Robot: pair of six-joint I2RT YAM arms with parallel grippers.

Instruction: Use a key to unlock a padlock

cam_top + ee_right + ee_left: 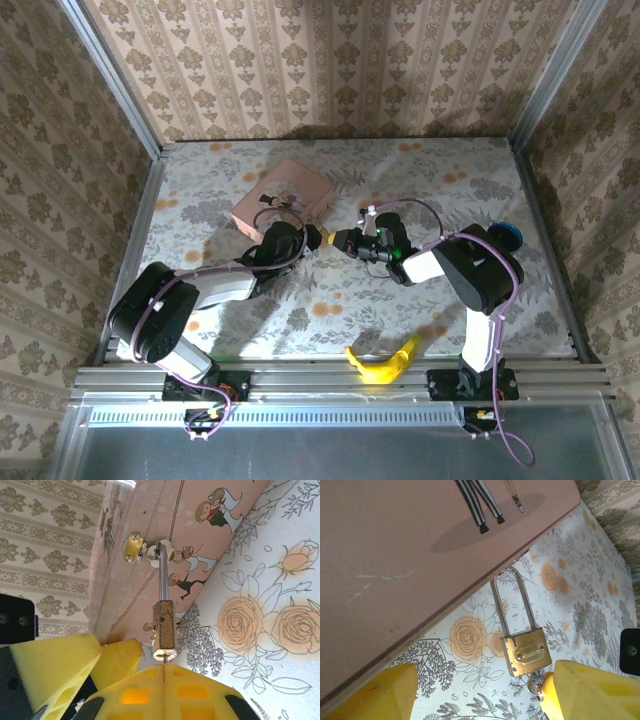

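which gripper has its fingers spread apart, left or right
The left gripper: its yellow fingers stand wide apart, the padlock just ahead of the gap. The right gripper has its fingers pressed together at the padlock's bottom end.

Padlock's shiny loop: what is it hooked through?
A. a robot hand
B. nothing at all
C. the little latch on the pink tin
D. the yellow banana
C: in the right wrist view the padlock has its loop running up through the metal latch fixed to the pink tin.
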